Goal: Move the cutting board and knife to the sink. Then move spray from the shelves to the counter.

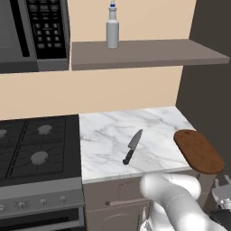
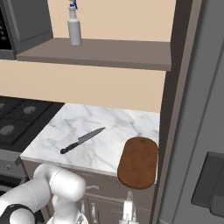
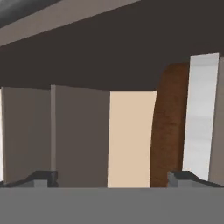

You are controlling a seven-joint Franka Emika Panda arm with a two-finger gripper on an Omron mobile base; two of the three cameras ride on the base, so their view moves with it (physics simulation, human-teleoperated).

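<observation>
The dark reddish-brown cutting board (image 1: 199,150) (image 2: 138,162) lies at the right end of the marble counter (image 1: 108,131) (image 2: 83,122), its near end hanging over the front edge. The black-handled knife (image 1: 132,146) (image 2: 82,140) rests mid-counter, left of the board and apart from it. The grey spray (image 1: 112,28) (image 2: 75,25) stands upright on the shelves (image 1: 149,52) (image 2: 100,52). My gripper (image 1: 222,193) (image 2: 127,211) (image 3: 111,178) sits low, below the counter's front edge near the board's overhanging end, open and empty. In the hand view the cutting board (image 3: 168,127) appears just ahead. The sink is out of view.
A gas stove (image 1: 36,144) (image 2: 17,116) adjoins the counter on the left, with a microwave (image 1: 31,31) above it. A tall dark panel (image 1: 207,67) (image 2: 183,109) borders the counter on the right. Cabinet fronts (image 1: 113,198) run below the counter.
</observation>
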